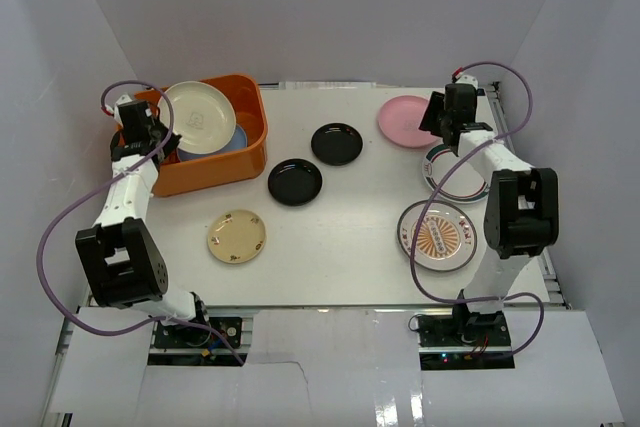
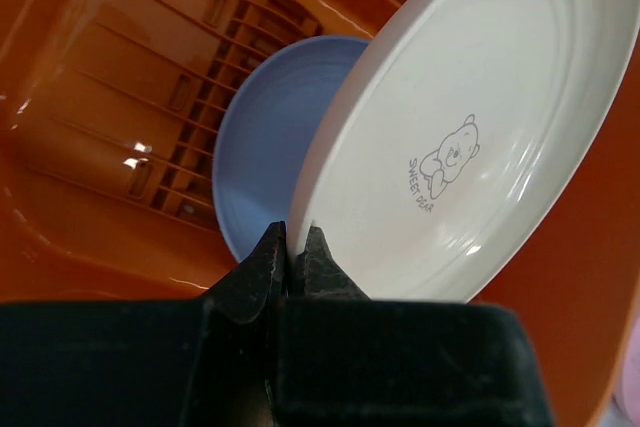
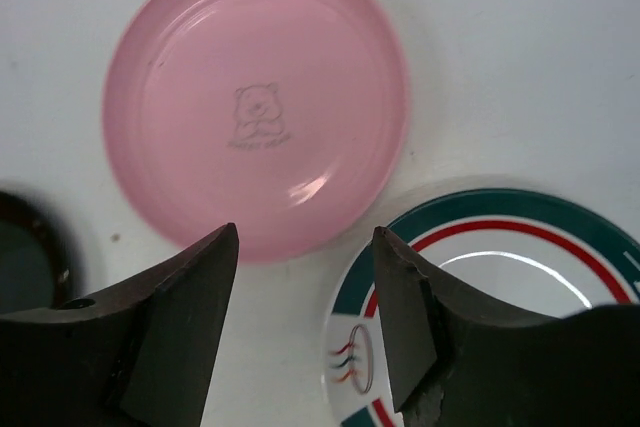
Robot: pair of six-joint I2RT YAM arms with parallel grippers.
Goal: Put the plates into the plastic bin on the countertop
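My left gripper [image 2: 296, 239] is shut on the rim of the cream plate [image 2: 470, 127], holding it tilted over the orange plastic bin [image 1: 245, 152]. The light blue plate [image 2: 270, 137] lies in the bin beneath it. In the top view the cream plate [image 1: 200, 117] leans inside the bin and my left gripper [image 1: 168, 144] is at the plate's near-left rim. My right gripper [image 3: 305, 247] is open above the right edge of the pink plate [image 3: 255, 97], next to the white plate with green-red rim [image 3: 500, 297]. Two black plates [image 1: 336, 143] [image 1: 295, 182], the tan plate [image 1: 237, 236] and the sunburst plate [image 1: 437, 235] lie on the countertop [image 1: 340, 237].
White walls enclose the countertop on the left, back and right. The bin stands at the back left corner. Purple cables loop off both arms, the right one [image 1: 420, 217] over the sunburst plate.
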